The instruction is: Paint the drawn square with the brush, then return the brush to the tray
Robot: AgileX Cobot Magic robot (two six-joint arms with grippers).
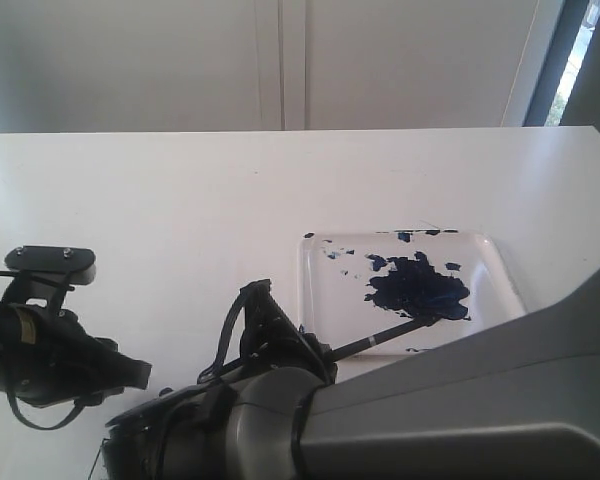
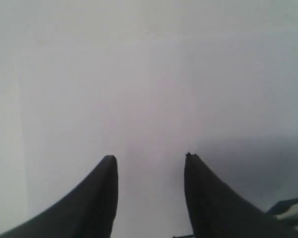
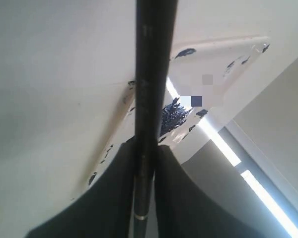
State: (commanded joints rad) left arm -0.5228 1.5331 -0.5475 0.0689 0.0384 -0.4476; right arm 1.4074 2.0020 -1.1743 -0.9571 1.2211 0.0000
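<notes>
Over the tray (image 1: 485,262), brush (image 1: 375,341) in right jaws.

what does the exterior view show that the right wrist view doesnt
Only the exterior view: most of the tray, the brush's end held in front of the paint blotch, and the left arm away from the tray. In the right wrist view too: the right gripper with its fingers clamped on the brush handle, and the pale ring near the handle's end. Both: brush, tray and blotch.
</notes>
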